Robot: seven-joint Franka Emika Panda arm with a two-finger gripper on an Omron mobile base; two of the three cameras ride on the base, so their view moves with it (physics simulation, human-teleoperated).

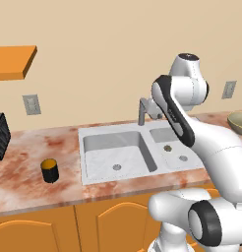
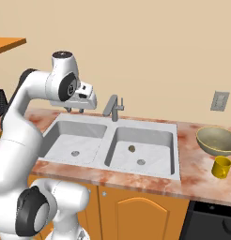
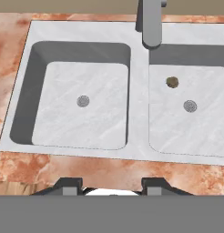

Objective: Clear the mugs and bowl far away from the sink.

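Observation:
The pale double-basin sink (image 1: 101, 138) is set in the reddish marble counter. A black mug (image 1: 49, 170) with an orange inside stands upright on the counter left of it. The olive-tan bowl (image 2: 216, 140) sits on the counter right of the sink, and a yellow mug (image 2: 221, 167) stands just in front of it. My gripper (image 2: 75, 111) hovers high above the front side of the sink, well in front of the faucet (image 2: 112, 108), pointing down. In the hand view the gripper (image 3: 111, 186) is open, its fingertips (image 3: 68, 184) apart with nothing between them.
A small brown round object (image 3: 172, 82) lies in the right basin near its drain. A dark appliance (image 1: 0, 135) stands at the far left of the counter under an orange shelf (image 1: 12, 59). Wall outlets are behind both counter ends.

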